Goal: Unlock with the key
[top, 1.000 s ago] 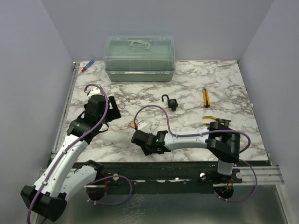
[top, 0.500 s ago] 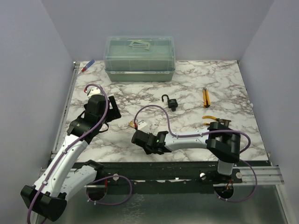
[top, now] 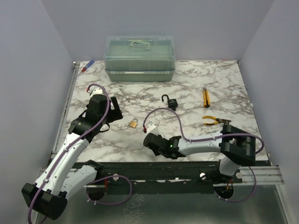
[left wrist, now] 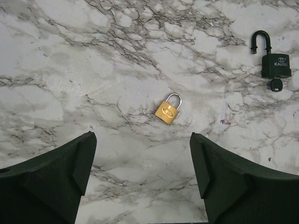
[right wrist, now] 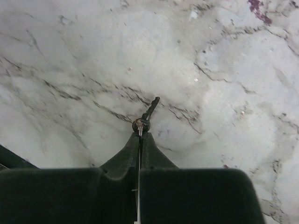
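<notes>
Key (right wrist: 152, 106), tiny, light, stiff and likely slippery, is sitting pinched by its round head in the clenched right end effector (right wrist: 140, 133) close to the surface (right wrist: 224, 70), while the left end effector (left wrist: 142, 140) is hovering released.

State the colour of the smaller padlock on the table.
The smaller padlock is brass-gold with a silvery shackle; clearest in the left wrist view.

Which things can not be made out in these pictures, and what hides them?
1. Right wrist view: pinched edge of the key's head, hidden between the shut fingertips of the right gripper.
2. Top view: the same key, too small and under the gripper.
3. Left wrist view: keyhole of the brass padlock, which does not show.
4. Top view: contents of the green box, behind its cloudy lid.
</notes>
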